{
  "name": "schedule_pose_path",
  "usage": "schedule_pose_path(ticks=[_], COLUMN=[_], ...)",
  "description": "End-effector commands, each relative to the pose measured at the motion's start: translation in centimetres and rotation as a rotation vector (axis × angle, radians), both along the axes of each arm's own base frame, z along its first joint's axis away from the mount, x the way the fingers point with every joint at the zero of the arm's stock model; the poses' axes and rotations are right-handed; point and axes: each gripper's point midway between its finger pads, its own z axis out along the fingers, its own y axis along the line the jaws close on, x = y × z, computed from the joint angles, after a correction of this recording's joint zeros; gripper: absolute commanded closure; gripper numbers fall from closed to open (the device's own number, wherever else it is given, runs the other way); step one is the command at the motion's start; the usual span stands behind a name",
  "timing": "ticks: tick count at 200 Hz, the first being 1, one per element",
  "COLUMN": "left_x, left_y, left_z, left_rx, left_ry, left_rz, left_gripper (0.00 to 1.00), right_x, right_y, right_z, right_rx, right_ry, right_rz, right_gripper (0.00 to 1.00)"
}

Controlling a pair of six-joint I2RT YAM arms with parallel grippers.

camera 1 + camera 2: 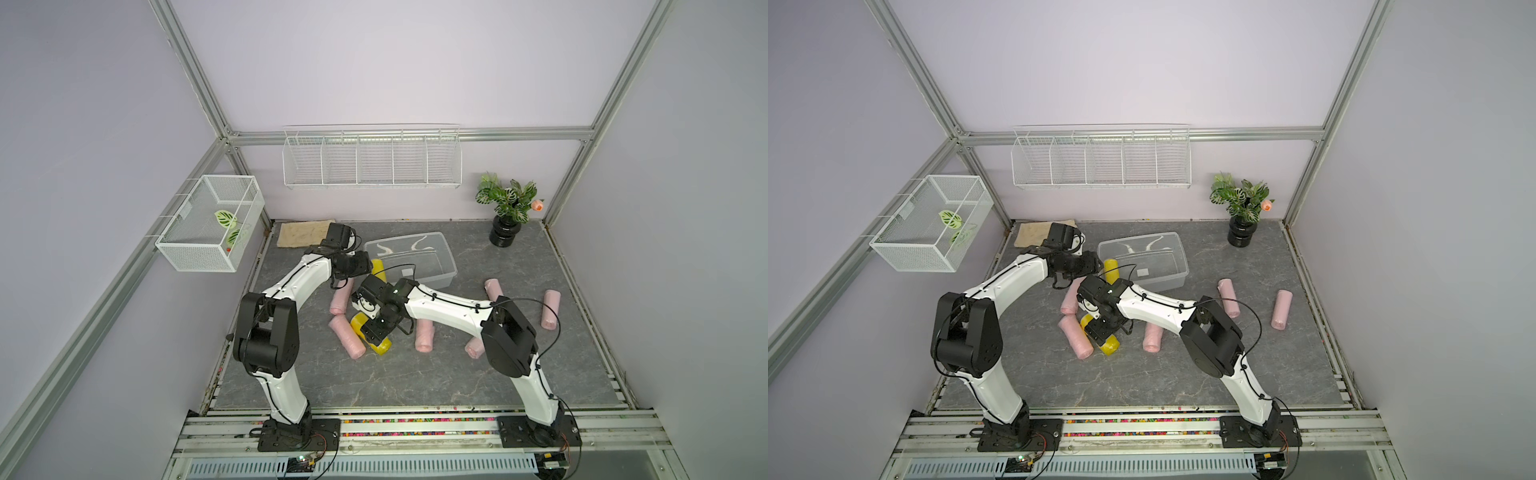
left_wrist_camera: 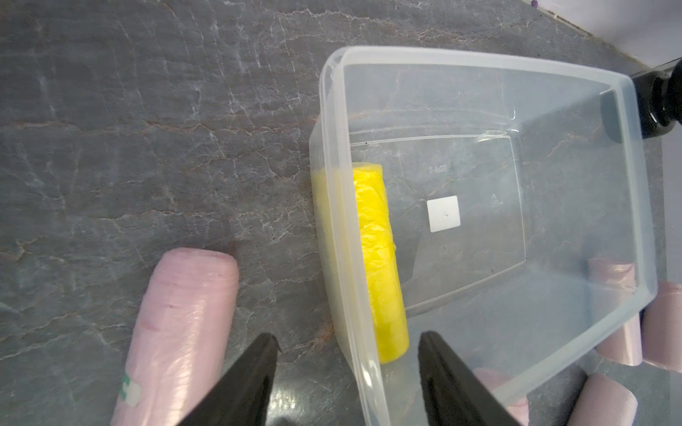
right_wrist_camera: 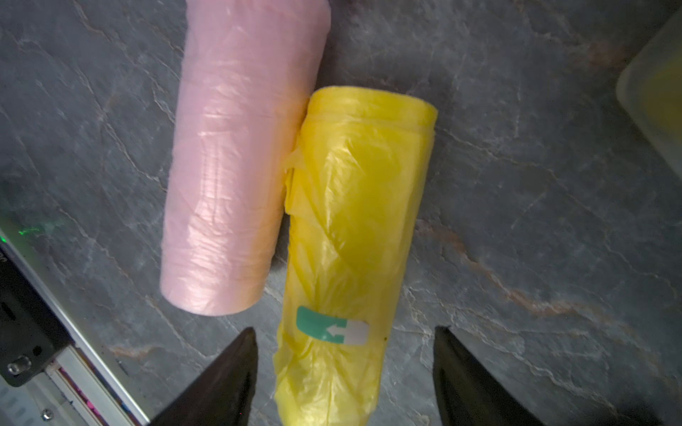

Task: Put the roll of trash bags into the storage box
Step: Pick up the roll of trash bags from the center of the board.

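The roll of trash bags (image 3: 354, 221), yellow, lies on the bench (image 3: 516, 184) short of the storage box (image 1: 451, 266), its side touching a pink roll (image 3: 236, 166). A grip this near its end may pinch only loose film, so it could sag or slip, and the jaw beside the pink roll may drag that along. The right hand (image 3: 346, 332) hangs low over that end, open, a jaw either side, neither touching. The left hand (image 2: 347, 335), open and empty, hovers at the box rim, possibly blocking delivery.

I see the clear box (image 2: 479, 62), open, w/ a white label. Yellow roll (image 3: 354, 221) lies on the table (image 3: 516, 184), touching a pink roll (image 3: 236, 166), not in the box yet.
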Motion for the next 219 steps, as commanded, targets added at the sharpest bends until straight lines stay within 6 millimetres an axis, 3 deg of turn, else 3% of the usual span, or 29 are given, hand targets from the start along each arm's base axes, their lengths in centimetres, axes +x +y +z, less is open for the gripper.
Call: schedule_pose_path(ticks=[1,69,125,174,219], left_x=[-0.4,-1.5,-1.8,-2.4,-3.0], left_y=[0.2,1.2,2.0,2.2,2.5], left_z=[1.2,1.3,1.7,1.7,1.7], left_rx=[-0.019,-0.018,-0.016,-0.022,-0.024], left_ry=[-0.023,-0.021,-0.029,-0.022,-0.020], left_rz=[0.011,0.030,0.050,0.063,0.074], left_gripper=[0.34,0.34,0.34,0.34,0.34], right_x=[-0.2,0.8,2.5,1.6,1.0], right_y=[0.0,-0.6,-2.7,-1.0,-0.2], right_z=[-0.9,-2.3,-2.2,-1.0,-1.4], right_rx=[-0.036,-0.131,-0.174,-0.097,-0.091], right_ry=[0.006,-0.023,-0.046,-0.048,-0.055], right_rz=[0.034,0.049,-0.018,0.121,0.251], right_gripper=[0.25,0.27,0.29,0.29,0.29])
